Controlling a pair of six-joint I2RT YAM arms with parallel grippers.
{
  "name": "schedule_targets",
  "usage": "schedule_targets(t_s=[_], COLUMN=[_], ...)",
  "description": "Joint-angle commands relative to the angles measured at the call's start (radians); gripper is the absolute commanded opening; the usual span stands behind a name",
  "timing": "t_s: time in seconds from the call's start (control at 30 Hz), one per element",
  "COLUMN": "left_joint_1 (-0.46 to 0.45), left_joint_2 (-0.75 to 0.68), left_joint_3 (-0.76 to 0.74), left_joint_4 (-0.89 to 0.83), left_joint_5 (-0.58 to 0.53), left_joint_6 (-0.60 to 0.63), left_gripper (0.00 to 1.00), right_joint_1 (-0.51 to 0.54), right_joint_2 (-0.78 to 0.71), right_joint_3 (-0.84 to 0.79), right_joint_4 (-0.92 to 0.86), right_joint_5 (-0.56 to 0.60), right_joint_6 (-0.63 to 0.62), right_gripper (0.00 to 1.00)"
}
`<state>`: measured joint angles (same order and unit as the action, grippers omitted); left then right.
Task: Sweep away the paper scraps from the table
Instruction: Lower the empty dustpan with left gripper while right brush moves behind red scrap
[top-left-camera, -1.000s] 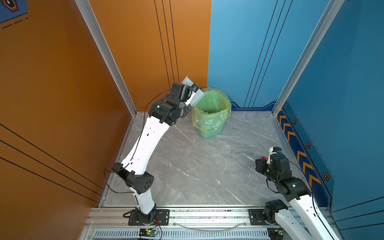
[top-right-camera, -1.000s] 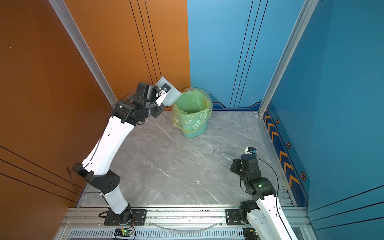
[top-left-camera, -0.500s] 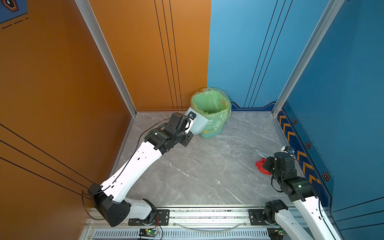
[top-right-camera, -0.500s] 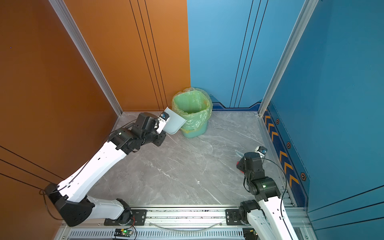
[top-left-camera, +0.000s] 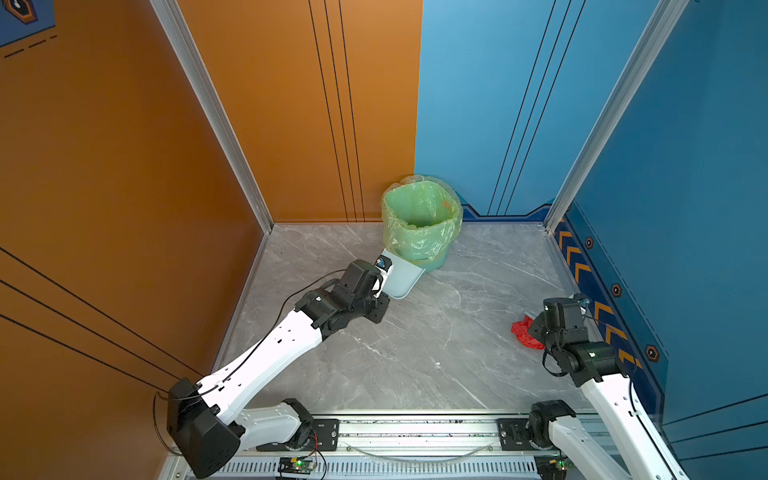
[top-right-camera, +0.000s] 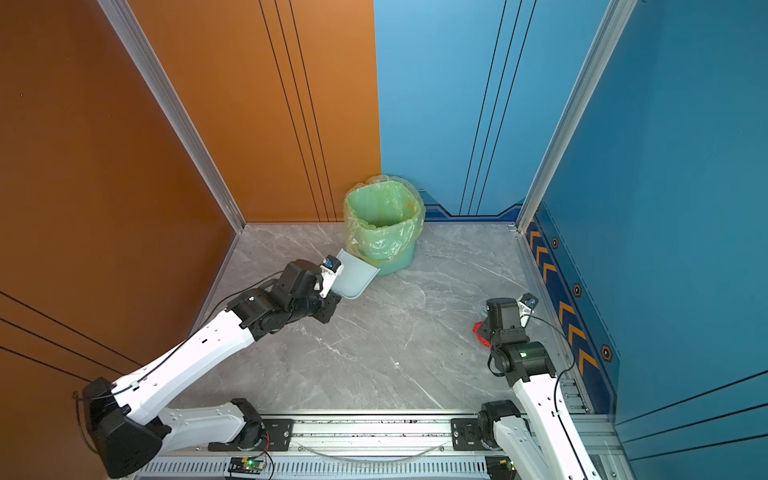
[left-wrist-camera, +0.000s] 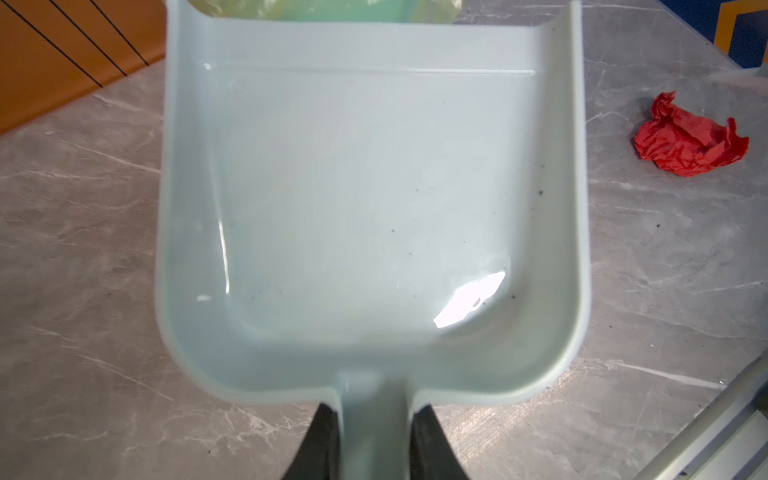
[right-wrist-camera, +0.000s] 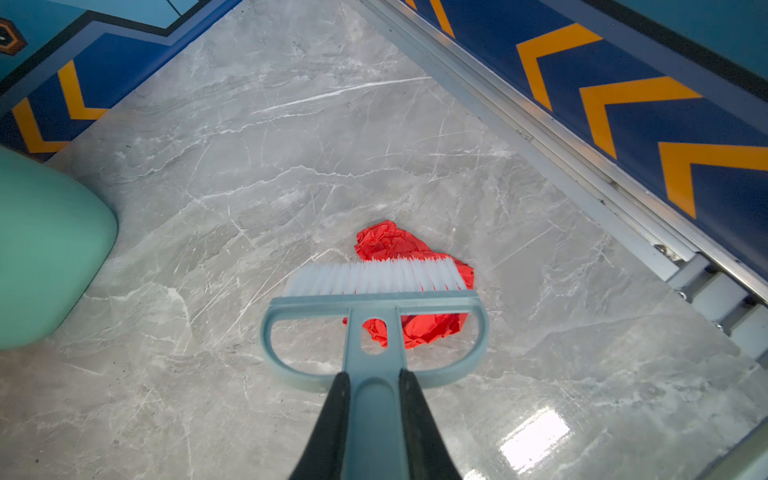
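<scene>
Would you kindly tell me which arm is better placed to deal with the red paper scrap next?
Right, I would say. The right pincer is shut on the brush, its bristles right by the red paper scrap. The left pincer holds the dustpan over by the bin, well away from the scrap.

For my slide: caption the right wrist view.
Right end effector grips a brush, bristles at a red scrap on the table.

Bright, even light from overhead in both top views, shadows soft. Left wrist view: a white glare patch on the dustpan (left-wrist-camera: 374, 199), its edges smeared with blur. Right wrist view is crisp, with a glossy reflection on the worktop (right-wrist-camera: 534, 436).
</scene>
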<state>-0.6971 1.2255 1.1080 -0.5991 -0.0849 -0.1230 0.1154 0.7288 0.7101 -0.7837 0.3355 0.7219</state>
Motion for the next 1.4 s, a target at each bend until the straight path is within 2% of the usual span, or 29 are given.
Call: schedule_targets(t_s=[0.0, 0.27, 0.47, 0.67, 1.03, 1.23, 1.37], left_joint_1=[-0.033, -0.129, -0.165, -0.188, -0.237, -0.262, -0.275], left_joint_2=[0.019, 0.09, 0.136, 0.207, 0.369, 0.423, 0.449], left_joint_3=[-0.032, -0.071, -0.145, -0.128, -0.069, -0.025, -0.008], left_joint_4=[0.06, 0.068, 0.109, 0.11, 0.108, 0.108, 0.108], left_joint_5=[0.047, 0.052, 0.116, 0.185, 0.259, 0.255, 0.25], left_joint_6=[-0.049, -0.092, -0.133, -0.136, -0.127, -0.13, -0.132], left_gripper=[0.0, 0.0, 0.0, 0.0, 0.0, 0.0, 0.0], right_joint_1=[-0.043, -0.144, -0.151, -0.143, -0.039, 0.042, 0.106], right_joint_2=[0.029, 0.079, 0.11, 0.139, 0.138, 0.182, 0.236], right_joint_3=[0.023, 0.024, -0.016, -0.075, -0.149, -0.165, -0.124], right_joint_4=[-0.062, -0.072, -0.057, -0.017, 0.081, 0.233, 0.331], right_joint_5=[0.039, -0.036, -0.079, -0.162, -0.248, -0.365, -0.439], right_joint_6=[-0.023, -0.055, -0.057, -0.036, 0.044, 0.113, 0.102], right_gripper=[0.0, 0.0, 0.0, 0.0, 0.0, 0.0, 0.0])
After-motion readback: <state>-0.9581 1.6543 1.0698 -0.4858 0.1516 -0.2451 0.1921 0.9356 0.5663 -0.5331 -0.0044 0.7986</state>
